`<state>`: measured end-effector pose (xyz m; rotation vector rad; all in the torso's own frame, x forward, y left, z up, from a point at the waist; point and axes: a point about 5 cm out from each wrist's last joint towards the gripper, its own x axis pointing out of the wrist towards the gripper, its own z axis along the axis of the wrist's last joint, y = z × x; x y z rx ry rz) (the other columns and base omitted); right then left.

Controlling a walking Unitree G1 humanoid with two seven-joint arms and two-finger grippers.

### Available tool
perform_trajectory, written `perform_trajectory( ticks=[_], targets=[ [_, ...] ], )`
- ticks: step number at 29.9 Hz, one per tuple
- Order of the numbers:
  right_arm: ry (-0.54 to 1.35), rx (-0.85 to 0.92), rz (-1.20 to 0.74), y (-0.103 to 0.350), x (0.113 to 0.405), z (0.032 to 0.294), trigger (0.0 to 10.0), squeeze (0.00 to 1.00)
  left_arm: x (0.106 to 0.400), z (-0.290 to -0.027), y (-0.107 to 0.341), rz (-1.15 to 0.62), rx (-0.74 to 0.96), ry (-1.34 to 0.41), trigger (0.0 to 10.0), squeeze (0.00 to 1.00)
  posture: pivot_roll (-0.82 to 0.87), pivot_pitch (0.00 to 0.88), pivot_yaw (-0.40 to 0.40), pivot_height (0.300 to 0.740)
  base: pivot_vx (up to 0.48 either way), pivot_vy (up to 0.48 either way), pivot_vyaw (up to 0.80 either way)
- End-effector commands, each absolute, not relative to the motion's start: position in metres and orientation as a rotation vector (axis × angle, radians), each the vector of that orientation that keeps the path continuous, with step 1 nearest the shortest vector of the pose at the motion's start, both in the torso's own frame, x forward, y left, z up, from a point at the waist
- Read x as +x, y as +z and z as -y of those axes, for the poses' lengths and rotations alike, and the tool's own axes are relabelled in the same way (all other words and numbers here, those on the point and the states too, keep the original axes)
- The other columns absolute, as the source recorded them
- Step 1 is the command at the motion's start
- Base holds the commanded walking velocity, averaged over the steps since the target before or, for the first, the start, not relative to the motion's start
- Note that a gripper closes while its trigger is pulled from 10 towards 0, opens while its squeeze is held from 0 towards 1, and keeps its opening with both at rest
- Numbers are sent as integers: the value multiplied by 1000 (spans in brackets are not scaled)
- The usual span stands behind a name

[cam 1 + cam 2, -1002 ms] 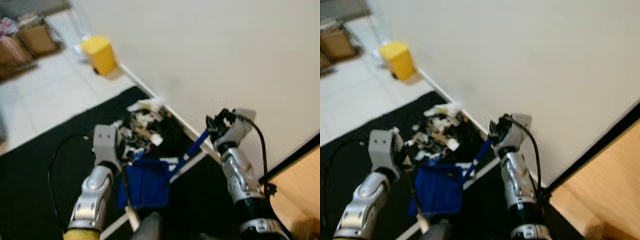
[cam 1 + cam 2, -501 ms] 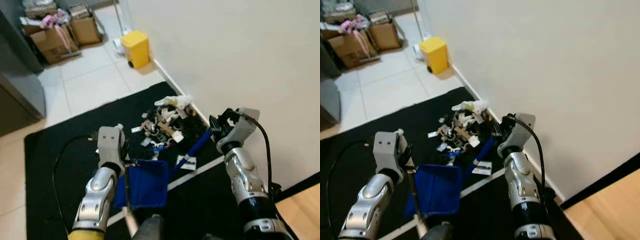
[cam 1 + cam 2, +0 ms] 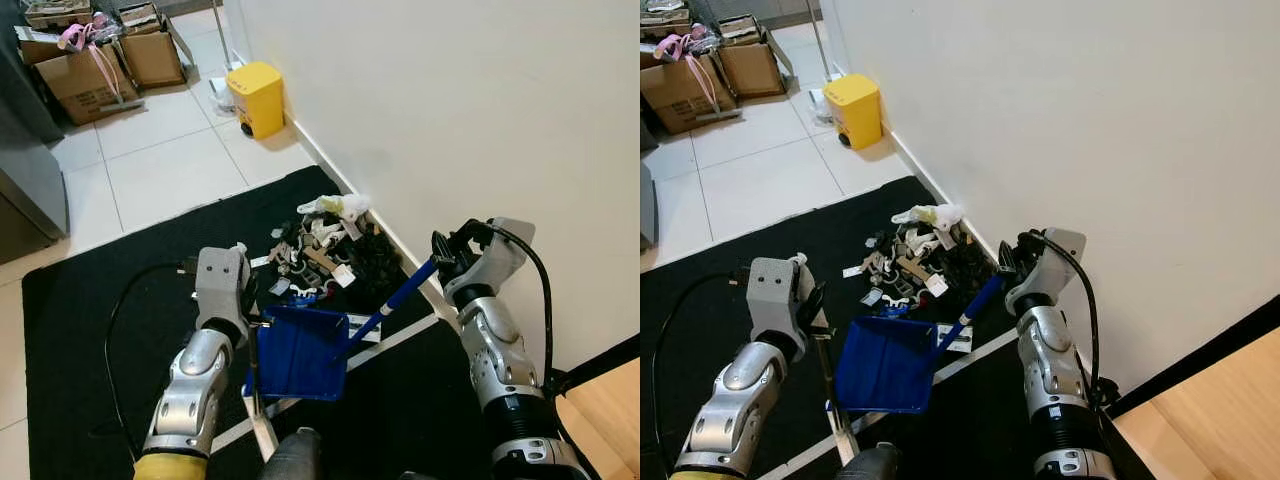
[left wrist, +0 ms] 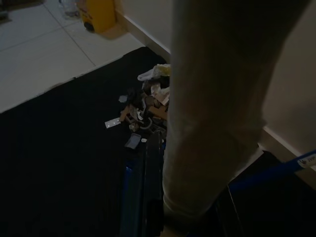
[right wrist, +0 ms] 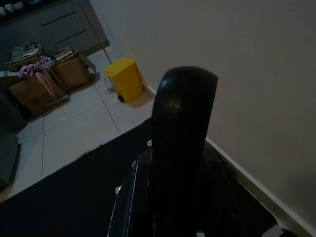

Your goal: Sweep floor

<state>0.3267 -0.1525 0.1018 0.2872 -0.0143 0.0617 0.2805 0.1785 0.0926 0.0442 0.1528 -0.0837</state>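
**Dustpan tipped up at the edge of the pile**

The right gripper (image 3: 447,262) is pinched on the blue handle (image 3: 395,300), which runs down and to the left from it to the dustpan (image 3: 298,350) on the black mat (image 3: 90,320). The left gripper (image 3: 245,305), just left of the pan, is clamped on a pale stick (image 4: 217,98) that fills its wrist view; its lower end (image 3: 262,432) shows near the robot, and I judge it to be the broom.

Just beyond both grippers, touching the pan's far lip, lies the litter pile (image 3: 320,250) of paper scraps and dark bits, pushed up against the wall (image 3: 480,110). Well beyond that stand a yellow bin (image 3: 254,98) and 2 cardboard boxes (image 3: 110,65) on the tiled floor (image 3: 150,170).

Compared with 0.5 s ago, the pan's far edge sits closer under the pile, while both grippers keep their hold; the camera has also tilted. That suggests the pan is now set to receive, so the sweep into it looks like the next step. The litter is not yet in the pan.
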Motion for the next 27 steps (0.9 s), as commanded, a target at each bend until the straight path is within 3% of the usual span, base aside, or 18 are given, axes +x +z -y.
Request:
perform_trajectory(
  ticks=[1,5,9,22,27],
  targets=[
    [44,320,45,103,325,156,10000,0,283,-182,97,-131,70,-80,10000,0,162,102,33,740,0,0,0],
    [18,296,81,105,323,157,10000,0,284,-182,98,-122,68,-73,10000,0,165,103,33,740,0,0,0],
    [-129,158,186,114,320,177,10000,0,284,-180,99,-120,65,-75,10000,0,167,104,35,740,0,0,0],
    [-257,67,115,101,317,226,10000,0,284,-181,97,-136,73,-102,10000,0,161,108,39,740,0,0,0],
    [-255,28,91,98,317,236,10000,0,280,-188,108,-127,94,-209,10000,0,168,109,42,740,0,0,0]
  ],
)
